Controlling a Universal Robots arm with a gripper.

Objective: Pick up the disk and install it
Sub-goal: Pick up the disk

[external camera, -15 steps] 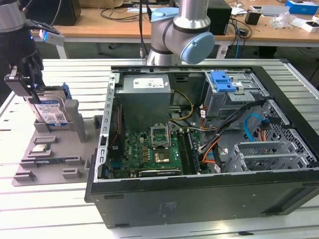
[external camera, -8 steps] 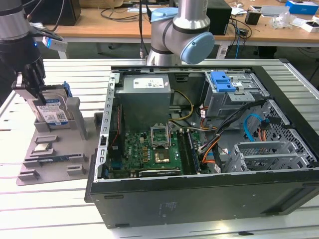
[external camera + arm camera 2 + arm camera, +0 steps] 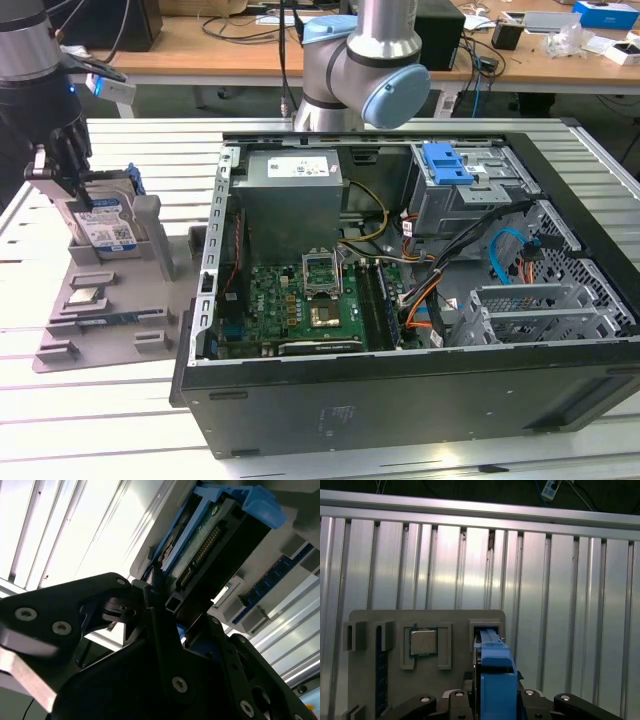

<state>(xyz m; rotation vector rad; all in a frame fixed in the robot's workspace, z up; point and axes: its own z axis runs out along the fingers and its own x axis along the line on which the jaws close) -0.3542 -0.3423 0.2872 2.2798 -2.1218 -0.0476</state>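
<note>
the jaws sit clamped on the disk (upright in its grey stand).

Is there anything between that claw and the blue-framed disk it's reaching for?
Nothing visible does. The gripper sits right at the disk, which stands upright in its grey holder on the exterior view's left.
</note>
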